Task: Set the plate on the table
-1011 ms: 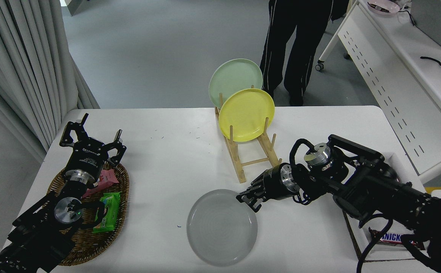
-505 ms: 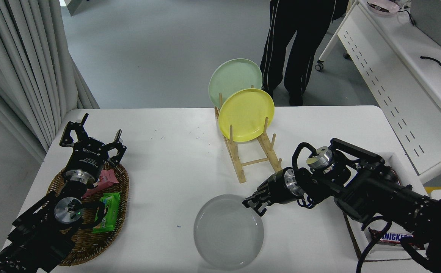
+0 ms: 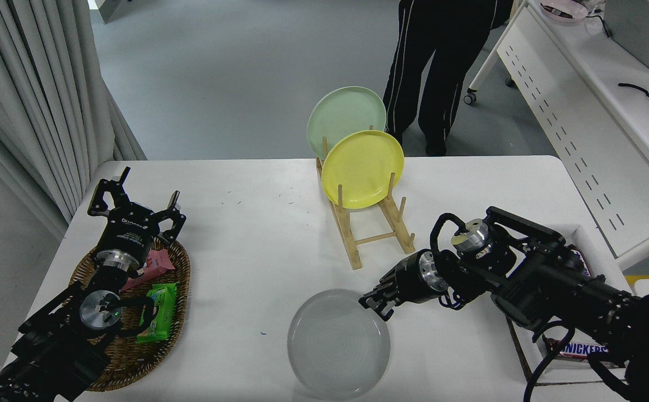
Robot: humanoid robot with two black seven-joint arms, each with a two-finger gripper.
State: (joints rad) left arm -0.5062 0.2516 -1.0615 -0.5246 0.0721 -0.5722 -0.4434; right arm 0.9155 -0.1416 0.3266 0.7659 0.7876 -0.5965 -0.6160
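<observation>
1. Since a second ago the light-grey plate (image 3: 339,343) has slid toward the near-right part of the white bench (image 3: 246,223) and settled lower, carried by the right gripper (image 3: 376,304).
2. That gripper reaches in from the right with its fingers pinched on the plate's far-right rim; an edge grip suits a shallow dish that offers nothing else to hold.
3. Judging by the even outline, the plate lies flat or nearly flat on the bench, so release looks like the remaining step.
4. Behind it, the wooden rack (image 3: 369,223) holds the yellow plate (image 3: 362,168) and the pale green plate (image 3: 346,116) upright between its pegs, with the front slots bare.
5. At lower left, the left gripper (image 3: 134,204) is parked over the wicker basket (image 3: 176,290) of snacks, fingers spread.
</observation>
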